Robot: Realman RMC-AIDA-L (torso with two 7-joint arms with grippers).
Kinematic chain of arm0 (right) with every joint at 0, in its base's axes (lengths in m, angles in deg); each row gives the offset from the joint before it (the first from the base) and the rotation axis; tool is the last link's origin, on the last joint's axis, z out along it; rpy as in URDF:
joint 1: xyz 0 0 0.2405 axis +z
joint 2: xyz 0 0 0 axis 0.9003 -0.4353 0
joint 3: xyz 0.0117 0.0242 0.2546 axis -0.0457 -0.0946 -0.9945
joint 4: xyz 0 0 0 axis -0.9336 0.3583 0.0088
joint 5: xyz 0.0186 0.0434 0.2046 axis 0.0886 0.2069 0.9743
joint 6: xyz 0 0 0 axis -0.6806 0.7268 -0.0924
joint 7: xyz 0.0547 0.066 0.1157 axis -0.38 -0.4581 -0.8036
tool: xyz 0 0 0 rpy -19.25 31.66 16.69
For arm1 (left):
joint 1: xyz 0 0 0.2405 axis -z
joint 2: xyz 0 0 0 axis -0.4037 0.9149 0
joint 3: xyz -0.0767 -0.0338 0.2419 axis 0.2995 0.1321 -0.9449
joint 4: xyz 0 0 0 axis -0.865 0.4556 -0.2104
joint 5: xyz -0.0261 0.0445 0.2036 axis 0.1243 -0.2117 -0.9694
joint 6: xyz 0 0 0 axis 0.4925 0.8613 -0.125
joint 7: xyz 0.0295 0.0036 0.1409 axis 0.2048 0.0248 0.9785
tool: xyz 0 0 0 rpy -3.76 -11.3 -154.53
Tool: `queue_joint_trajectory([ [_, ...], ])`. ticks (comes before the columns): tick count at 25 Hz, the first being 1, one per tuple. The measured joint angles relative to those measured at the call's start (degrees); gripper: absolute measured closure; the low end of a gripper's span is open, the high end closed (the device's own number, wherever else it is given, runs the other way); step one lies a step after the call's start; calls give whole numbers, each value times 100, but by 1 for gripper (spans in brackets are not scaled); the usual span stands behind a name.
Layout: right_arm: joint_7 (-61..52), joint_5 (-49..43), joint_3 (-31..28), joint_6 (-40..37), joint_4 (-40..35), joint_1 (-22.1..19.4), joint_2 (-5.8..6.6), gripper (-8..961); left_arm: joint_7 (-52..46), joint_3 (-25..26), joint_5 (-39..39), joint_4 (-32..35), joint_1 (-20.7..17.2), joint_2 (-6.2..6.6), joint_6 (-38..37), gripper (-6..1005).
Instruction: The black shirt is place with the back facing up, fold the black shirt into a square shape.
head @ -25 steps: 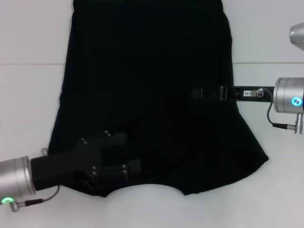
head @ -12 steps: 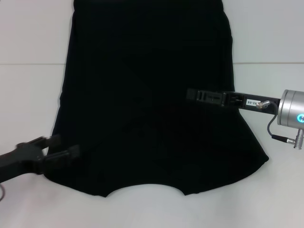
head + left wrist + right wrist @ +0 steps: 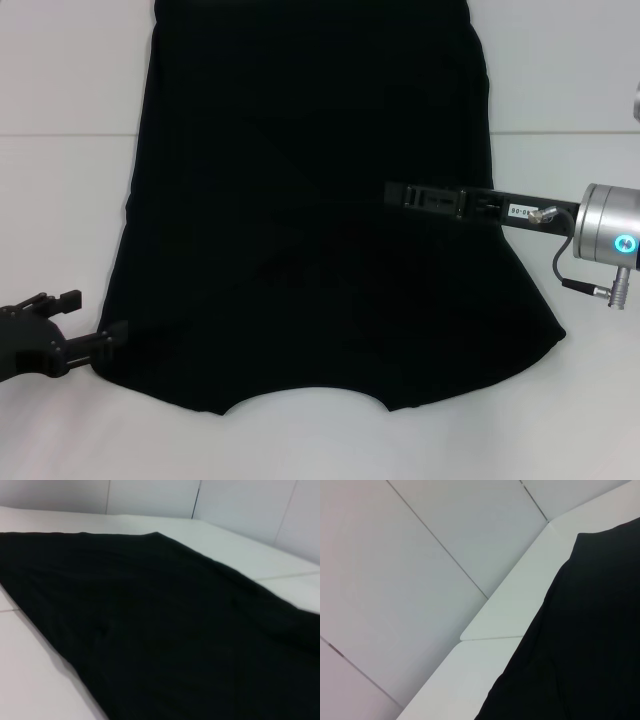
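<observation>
Head view: black shirt flat on white table.
Left gripper spread apart at its left hem; right gripper above cloth, closure unclear.

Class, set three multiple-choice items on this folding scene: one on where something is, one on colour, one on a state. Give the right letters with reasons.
1. Where is the left gripper?
A. at the near left edge of the black shirt
B. over the shirt's middle
C. beyond the shirt's far end

2. What colour is the table?
A. brown
B. white
C. green

3. How do the left gripper's fingers stand?
A. shut on the shirt
B. open
C. hidden

Key: 1 A, it sits by the shirt's near left edge, while the right gripper reaches over the right half. 2 B, the bare surface is white. 3 B, two fingers show apart.
</observation>
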Motion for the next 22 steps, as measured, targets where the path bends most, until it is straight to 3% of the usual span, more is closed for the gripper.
queue_joint_trajectory([
  [18,-9,85,-78,21,2,8,-16,98,603,-580,-95,-75,71,-138,738,96],
  [22,-14,84,-80,10,2,7,-12,99,592,-587,-95,-67,79,-114,759,179],
])
